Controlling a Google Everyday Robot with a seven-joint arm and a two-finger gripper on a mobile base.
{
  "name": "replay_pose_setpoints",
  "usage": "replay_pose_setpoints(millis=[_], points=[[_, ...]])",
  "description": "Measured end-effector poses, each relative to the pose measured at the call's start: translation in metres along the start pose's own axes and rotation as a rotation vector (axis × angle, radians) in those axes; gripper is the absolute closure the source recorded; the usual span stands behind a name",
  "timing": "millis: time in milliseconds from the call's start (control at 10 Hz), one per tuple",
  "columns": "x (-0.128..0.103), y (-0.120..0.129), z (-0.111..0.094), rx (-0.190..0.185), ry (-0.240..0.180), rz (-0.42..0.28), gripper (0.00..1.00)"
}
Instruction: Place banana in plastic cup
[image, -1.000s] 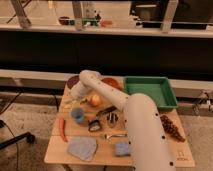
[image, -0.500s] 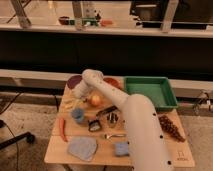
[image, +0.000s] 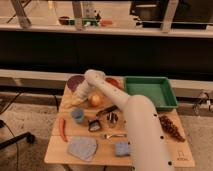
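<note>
Clearly the gripper (image: 80, 98) is low over the table (image: 160, 152), at about ten o'clock from its middle, right at the banana (image: 75, 103); the jaws are still closing, but whether the banana sits between them cannot be told. The banana lies near the table's left edge; the plastic cup (image: 77, 115) stands near it at six o'clock; the orange fruit (image: 95, 100) is just beside the gripper at three o'clock; the red chili (image: 62, 129) lies at seven o'clock from the cup.
</note>
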Motion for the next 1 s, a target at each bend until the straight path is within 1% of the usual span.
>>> replay_pose_setpoints(millis=[400,500,600,700,800,1000], points=[[0.000,0.001,-0.004,0.011,-0.018,0.002,0.83],[-0.002,0.001,-0.006,0.020,-0.019,-0.005,0.83],[-0.007,0.002,-0.012,0.040,-0.020,-0.022,0.83],[-0.013,0.003,-0.021,0.057,-0.021,-0.034,0.83],[-0.027,0.003,-0.037,0.083,-0.026,-0.052,0.83],[-0.050,0.004,-0.064,0.123,-0.034,-0.082,0.83]])
